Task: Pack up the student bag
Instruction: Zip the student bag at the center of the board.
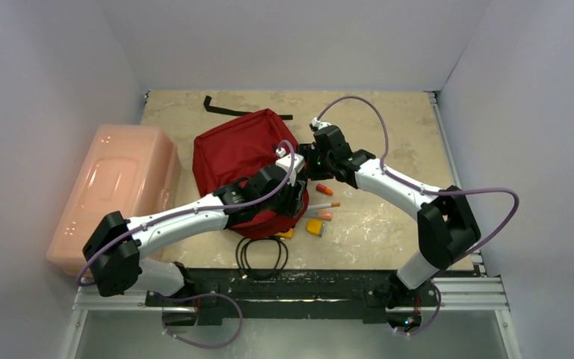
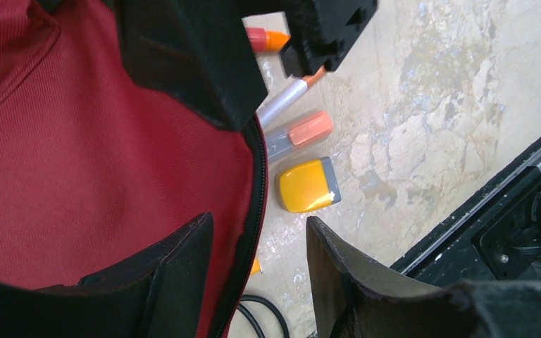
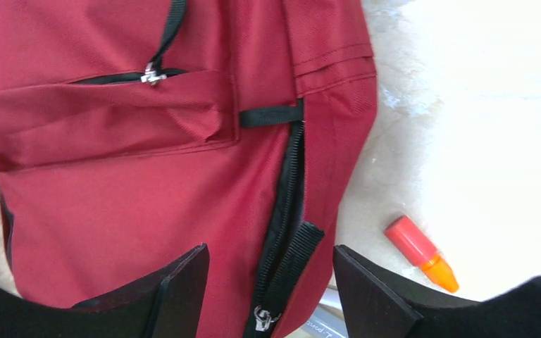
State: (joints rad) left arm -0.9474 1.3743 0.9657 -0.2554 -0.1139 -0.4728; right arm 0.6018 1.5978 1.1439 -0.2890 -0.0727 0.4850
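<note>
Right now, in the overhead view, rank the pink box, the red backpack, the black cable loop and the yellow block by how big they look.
1. pink box
2. student bag, partly covered by the left arm, so nearly tied with the box
3. black cable loop
4. yellow block

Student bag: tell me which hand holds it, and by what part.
Neither. The left hand and the right hand both stand open astride the edge of the student bag, gripping nothing.
</note>
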